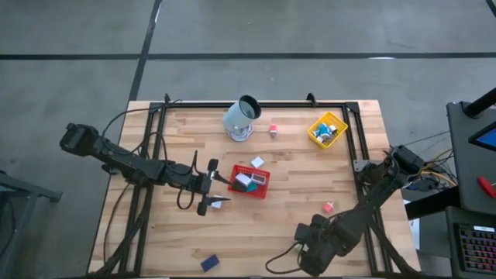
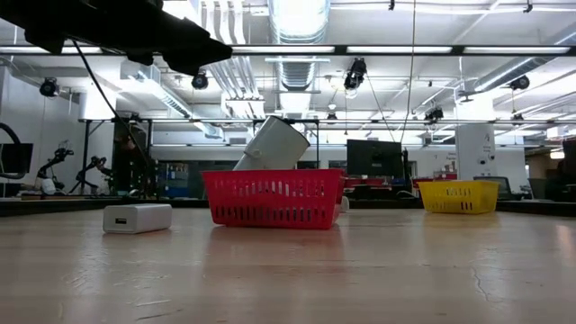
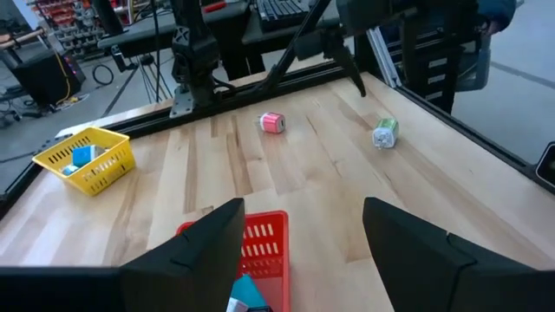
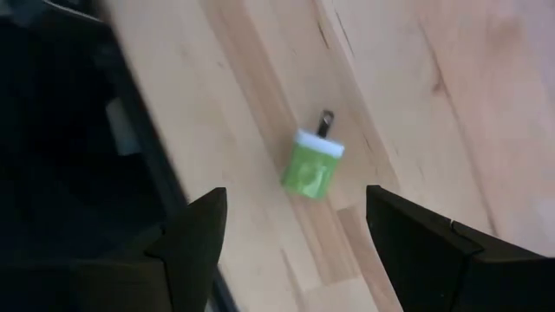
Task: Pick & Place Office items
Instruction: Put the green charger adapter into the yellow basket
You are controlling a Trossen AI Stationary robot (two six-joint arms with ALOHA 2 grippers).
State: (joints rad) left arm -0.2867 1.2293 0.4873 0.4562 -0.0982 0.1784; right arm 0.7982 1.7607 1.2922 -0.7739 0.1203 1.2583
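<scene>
Green item [image 4: 310, 165] with a white cap, lying on its side on the bare wood at the near edge of the table, right of centre. The right gripper [image 4: 299, 227] hangs directly above it, fingers partly open, nothing between them, not touching it.

Over to the red tray [image 1: 263, 190] mid-table: a white piece, a black piece and a teal block [image 3: 247, 291] sit inside. A white item [image 1: 257, 162] lies just beyond its far edge, and a white block [image 2: 137, 218] rests on the table by its left side. The left gripper [image 1: 225, 190] hovers at that left edge, fingers parted about halfway and empty.

A pink-red item [image 1: 328, 207] sits right of the red tray, towards the near side, and another one [image 1: 273, 129] lies far out, between the tipped-over cup [image 1: 242, 118] and the yellow tray [image 1: 317, 137]. That yellow tray, far right, holds blue and white pieces. A dark blue block [image 1: 209, 263] lies alone at the near edge, left of centre.
</scene>
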